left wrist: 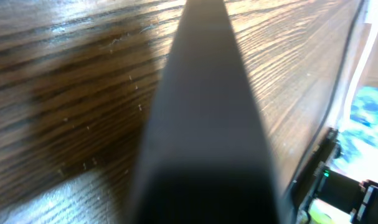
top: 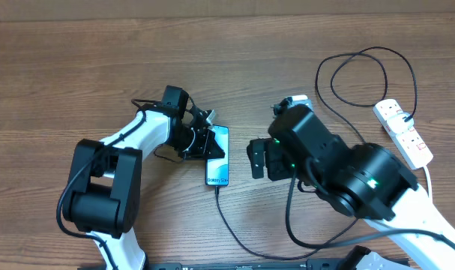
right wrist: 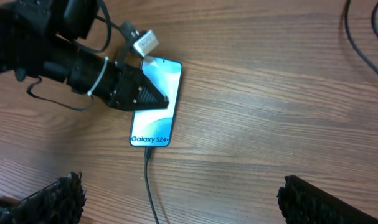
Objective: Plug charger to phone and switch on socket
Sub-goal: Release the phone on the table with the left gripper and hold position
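Slim light-blue-screened smartphone point(right wrist: 157, 121) lies flat on the wooden counter point(top: 62, 60) — rigid, light, slick, probably best pinched across its long edges; left gripper point(right wrist: 154, 96) jaws closed atop it, right gripper point(top: 261, 159) jaws spread.

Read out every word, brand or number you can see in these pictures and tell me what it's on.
"Galaxy S24", possibly followed by a plus: on the phone screen, right wrist view.
Overhead view: the same line on the phone is small but readable.
Power strip: no readable markings.
Left wrist view: no text.
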`<state>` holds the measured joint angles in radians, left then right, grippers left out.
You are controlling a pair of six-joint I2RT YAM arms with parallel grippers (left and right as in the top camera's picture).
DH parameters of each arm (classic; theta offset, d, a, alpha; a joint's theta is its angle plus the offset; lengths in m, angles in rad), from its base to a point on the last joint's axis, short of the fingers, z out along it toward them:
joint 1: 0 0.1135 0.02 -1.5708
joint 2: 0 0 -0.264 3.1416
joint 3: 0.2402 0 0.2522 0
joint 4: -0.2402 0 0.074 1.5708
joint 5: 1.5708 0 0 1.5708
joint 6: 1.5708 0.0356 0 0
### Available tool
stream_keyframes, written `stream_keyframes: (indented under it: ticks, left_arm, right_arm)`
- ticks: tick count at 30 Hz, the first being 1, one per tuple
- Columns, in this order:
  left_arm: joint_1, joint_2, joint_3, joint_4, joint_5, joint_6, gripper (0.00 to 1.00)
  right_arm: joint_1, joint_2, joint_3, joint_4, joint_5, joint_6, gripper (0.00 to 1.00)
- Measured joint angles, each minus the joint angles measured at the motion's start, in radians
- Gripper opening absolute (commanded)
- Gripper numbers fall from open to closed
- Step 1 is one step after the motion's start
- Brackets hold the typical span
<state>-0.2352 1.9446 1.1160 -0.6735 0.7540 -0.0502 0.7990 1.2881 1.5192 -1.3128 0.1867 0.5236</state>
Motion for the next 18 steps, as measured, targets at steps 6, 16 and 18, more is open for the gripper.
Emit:
stream_keyframes:
  ticks: [6,16,18]
  left_arm:
    - [0.017,0.044,0.003,0.008,0.058,0.026,0.08]
    - [0.017,0.055,0.004,-0.005,-0.019,0.016,0.12]
    - [0.017,0.055,0.006,-0.006,-0.029,0.012,0.14]
  right_arm:
    - [0.000,0.057,0.000,0.000,-0.005,0.001,1.00]
    - [0.000,0.126,0.000,0.003,-0.007,0.000,1.00]
    - [0.000,0.134,0.000,0.004,-0.012,0.000,1.00]
